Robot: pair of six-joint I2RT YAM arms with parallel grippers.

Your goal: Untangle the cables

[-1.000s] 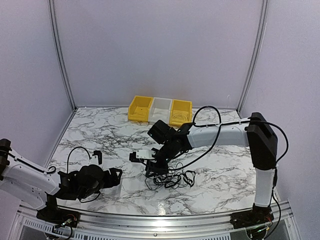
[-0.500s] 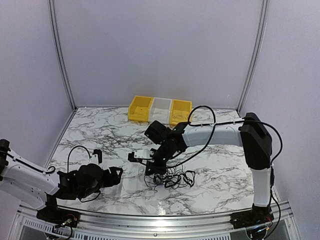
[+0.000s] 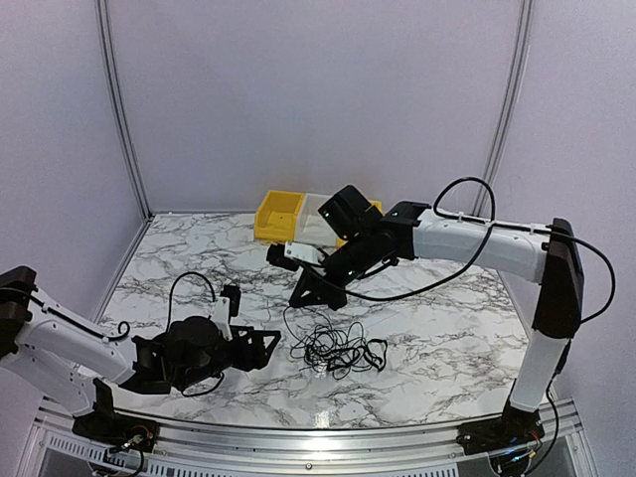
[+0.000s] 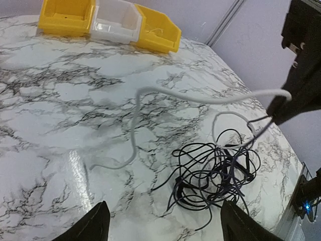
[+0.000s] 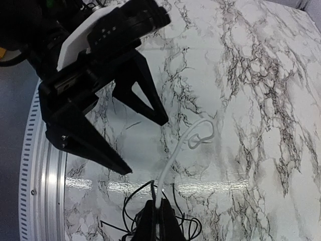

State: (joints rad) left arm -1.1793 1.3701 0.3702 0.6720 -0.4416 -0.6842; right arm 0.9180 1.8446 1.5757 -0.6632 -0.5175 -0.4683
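Since a second ago: left gripper [image 3: 264, 349] has come forward to just left of the tangle [image 3: 338, 348], jaws spread, holding nothing. Right gripper [image 3: 306, 295] has left the tangle and risen beyond it, clamped on a white cord [image 4: 200, 98]. The cord's free end hangs in the air beyond the left gripper's fingertips. A black strand climbs from the tangle toward the right jaws; gripped or not, cannot tell. Tangle stays put. Far beyond it, the right arm [image 3: 467, 238] hides part of the rightmost bin. Count: one tangle, one white cord, three bins [image 4: 113, 22]: yellow, white, yellow.
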